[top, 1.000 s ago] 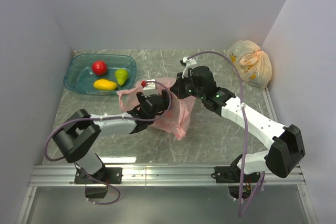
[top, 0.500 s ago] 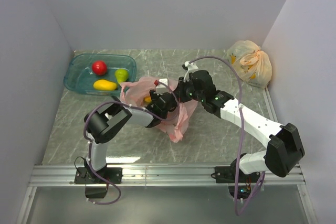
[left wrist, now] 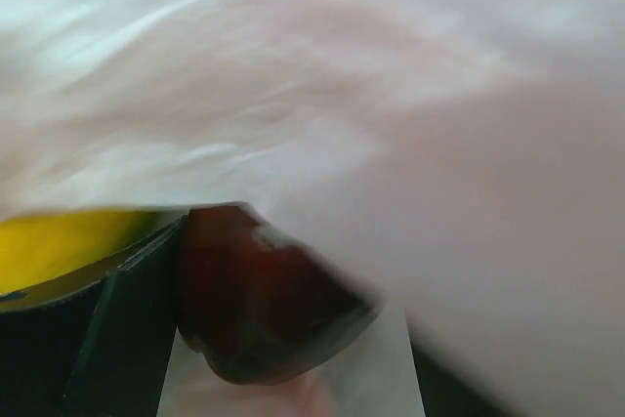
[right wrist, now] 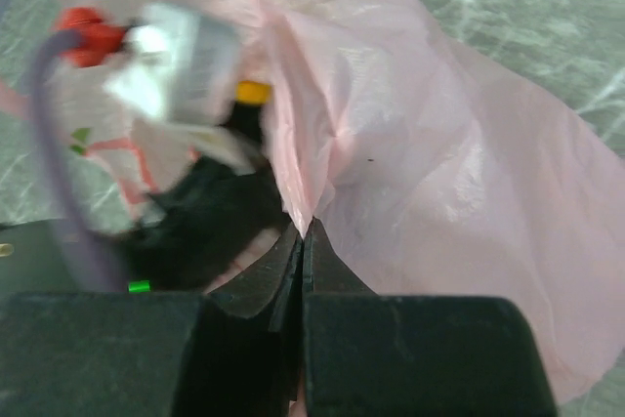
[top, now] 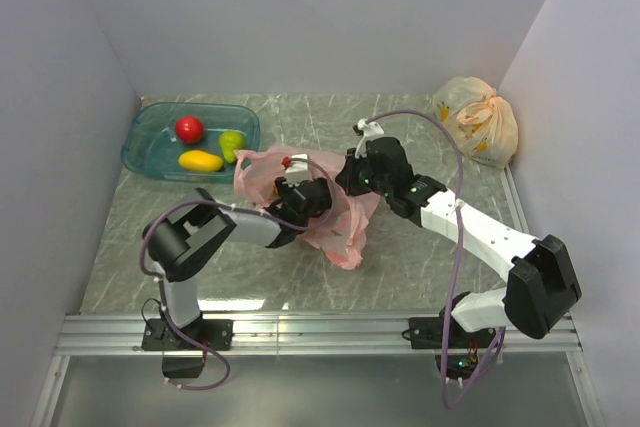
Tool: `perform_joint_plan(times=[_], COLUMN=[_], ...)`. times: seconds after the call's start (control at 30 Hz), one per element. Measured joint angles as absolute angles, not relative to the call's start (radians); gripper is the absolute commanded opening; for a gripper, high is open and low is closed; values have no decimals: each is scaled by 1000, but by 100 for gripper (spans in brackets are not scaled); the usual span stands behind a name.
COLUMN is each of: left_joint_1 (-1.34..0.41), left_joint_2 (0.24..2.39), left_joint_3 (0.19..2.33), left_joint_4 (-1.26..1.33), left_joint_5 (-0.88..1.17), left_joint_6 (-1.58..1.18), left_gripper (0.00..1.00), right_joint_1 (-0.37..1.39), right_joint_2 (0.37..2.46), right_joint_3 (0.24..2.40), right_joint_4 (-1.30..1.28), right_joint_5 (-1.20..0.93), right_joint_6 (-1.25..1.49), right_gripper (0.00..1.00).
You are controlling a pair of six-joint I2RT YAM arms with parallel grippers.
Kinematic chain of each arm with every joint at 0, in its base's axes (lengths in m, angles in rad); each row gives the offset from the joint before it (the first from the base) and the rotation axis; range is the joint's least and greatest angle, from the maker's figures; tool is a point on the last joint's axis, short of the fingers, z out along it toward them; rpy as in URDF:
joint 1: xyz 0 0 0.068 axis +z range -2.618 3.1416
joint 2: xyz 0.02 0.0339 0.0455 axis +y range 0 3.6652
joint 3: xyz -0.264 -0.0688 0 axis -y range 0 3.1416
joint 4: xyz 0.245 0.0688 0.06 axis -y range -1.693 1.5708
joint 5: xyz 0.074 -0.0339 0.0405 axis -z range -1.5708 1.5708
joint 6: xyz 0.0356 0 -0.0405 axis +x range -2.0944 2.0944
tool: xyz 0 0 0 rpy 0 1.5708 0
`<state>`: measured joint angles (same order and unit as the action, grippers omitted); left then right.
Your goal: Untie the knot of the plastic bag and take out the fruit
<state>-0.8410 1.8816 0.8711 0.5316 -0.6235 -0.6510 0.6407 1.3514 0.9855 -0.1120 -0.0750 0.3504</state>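
Note:
The pink plastic bag (top: 340,215) lies crumpled mid-table. My right gripper (top: 346,176) is shut on a fold of its rim (right wrist: 305,231) and holds the mouth open. My left gripper (top: 310,195) reaches inside the bag. In the left wrist view its jaws (left wrist: 293,339) stand open around a dark purple-red fruit (left wrist: 256,308) that rests against the left finger (left wrist: 98,339). A yellow fruit (left wrist: 54,249) lies beside it, and an orange-yellow piece (right wrist: 252,93) shows in the right wrist view. A red apple (top: 189,128), a yellow oblong fruit (top: 200,160) and a green pear (top: 232,143) lie in the tray.
The blue see-through tray (top: 140,129) stands at the back left, near the left wall. A pale yellow bag with orange print (top: 478,119) sits knotted in the back right corner. Walls close in on both sides. Cables loop over both arms.
My left arm folded its elbow inward and pushed the gripper deeper into the bag. The bag stayed in about the same place. My right gripper kept its hold and hardly moved.

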Motion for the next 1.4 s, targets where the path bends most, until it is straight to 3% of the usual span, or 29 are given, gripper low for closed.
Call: perform_joint_plan(times=[0.13, 0.33, 0.53, 0.77, 1.0, 1.1, 1.2, 1.23, 1.3, 1.4], left_joint_1=[-840, -850, -829, -531, -177, -52, 16, 27, 42, 47], left_joint_2=[1764, 1522, 1245, 1144, 1325, 1467, 1610, 1643, 1692, 1711], left_joint_3=[784, 686, 747, 991, 1113, 1145, 1215, 1235, 1275, 1316], left_joint_4=[442, 303, 148, 44, -34, -73, -117, -125, -151, -177], left_joint_5=[-595, -530, -426, -312, -324, -339, -361, -370, -389, -413], left_joint_6=[-676, -695, -674, -670, -714, -731, -728, -726, -718, -709], left_gripper=[4, 3, 4, 6, 15, 24, 59, 80, 97, 99], right_joint_1=[608, 586, 585, 585, 585, 585, 585, 585, 585, 585], right_joint_2=[1348, 1348, 1335, 1312, 1246, 1223, 1208, 1206, 1204, 1201], right_joint_3=[967, 966, 918, 839, 810, 810, 810, 810, 810, 810], right_joint_4=[-115, -114, -107, -107, -115, -115, -117, -117, -118, -120], right_joint_5=[-49, -5, 20, 20, 18, 12, 8, 7, 7, 7], right_joint_6=[348, 332, 320, 321, 322, 323, 322, 322, 321, 321], right_gripper=[0, 0, 0, 0, 0, 0, 0, 0, 0, 0])
